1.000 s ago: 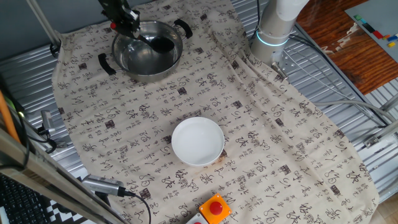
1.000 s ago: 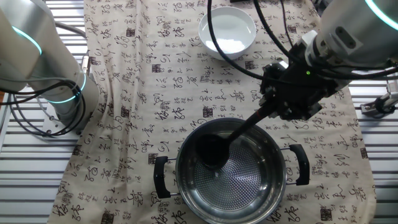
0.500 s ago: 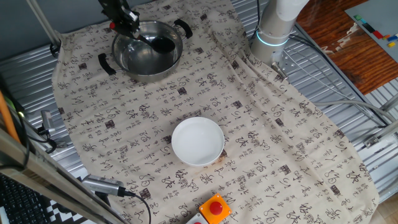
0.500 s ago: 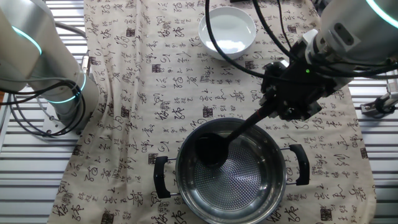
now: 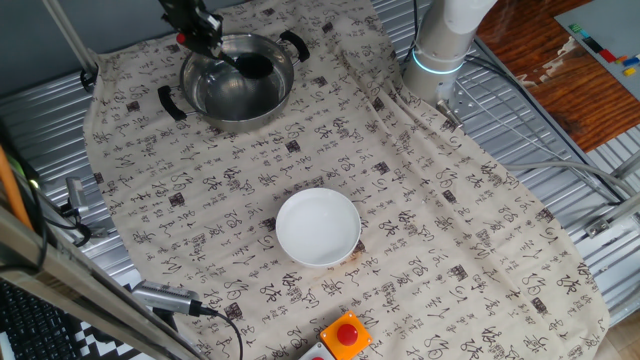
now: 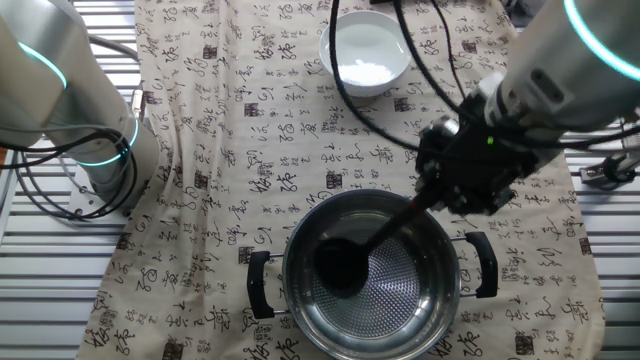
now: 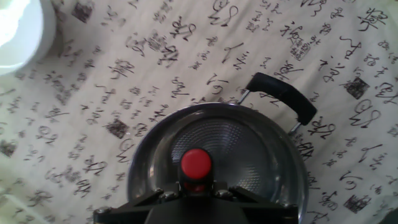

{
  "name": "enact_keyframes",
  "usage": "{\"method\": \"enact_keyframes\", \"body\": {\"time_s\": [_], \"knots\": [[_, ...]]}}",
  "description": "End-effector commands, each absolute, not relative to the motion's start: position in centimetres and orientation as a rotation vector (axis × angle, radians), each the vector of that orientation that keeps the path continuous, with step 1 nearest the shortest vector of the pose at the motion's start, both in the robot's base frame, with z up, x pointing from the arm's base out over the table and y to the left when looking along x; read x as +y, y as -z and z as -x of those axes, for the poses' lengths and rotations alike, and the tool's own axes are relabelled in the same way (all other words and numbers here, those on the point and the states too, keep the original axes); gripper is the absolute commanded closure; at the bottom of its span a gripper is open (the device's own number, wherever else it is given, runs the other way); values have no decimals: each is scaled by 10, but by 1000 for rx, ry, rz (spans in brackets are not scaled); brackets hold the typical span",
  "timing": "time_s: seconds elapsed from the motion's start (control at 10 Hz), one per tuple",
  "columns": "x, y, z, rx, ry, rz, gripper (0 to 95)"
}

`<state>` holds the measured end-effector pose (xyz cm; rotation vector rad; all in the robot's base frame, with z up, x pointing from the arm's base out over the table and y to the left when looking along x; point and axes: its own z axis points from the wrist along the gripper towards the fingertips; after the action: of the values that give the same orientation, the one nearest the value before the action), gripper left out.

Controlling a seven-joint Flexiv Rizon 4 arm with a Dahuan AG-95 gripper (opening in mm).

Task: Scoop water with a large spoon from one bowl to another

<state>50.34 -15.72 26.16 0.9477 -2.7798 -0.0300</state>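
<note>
Since a second ago, the gripper has slid a little toward the pot's far rim, and the ladle's scoop has moved a bit with it. Its fingers are clamped on the ladle near the top of the handle.

The ladle's long handle slants: in the other fixed view it runs from the gripper down and to the left, and the round black scoop sits low inside the steel pot. In the hand view, the red end of the handle faces the camera, with the pot's shiny bottom behind it.

The pot stands on the printed cloth near one end of the table. The white bowl stands well apart from it, near the opposite edge. A red button sits at that same edge, close to the bowl.
</note>
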Motion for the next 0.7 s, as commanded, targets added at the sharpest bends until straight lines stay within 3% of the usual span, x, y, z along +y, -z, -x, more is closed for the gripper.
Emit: {"method": "enact_keyframes", "body": {"time_s": [0.1, 0.7], "knots": [[-158, -255, -504, -2787, 23, -956, 950], [-158, -255, -504, -2774, -17, -936, 950]]}}
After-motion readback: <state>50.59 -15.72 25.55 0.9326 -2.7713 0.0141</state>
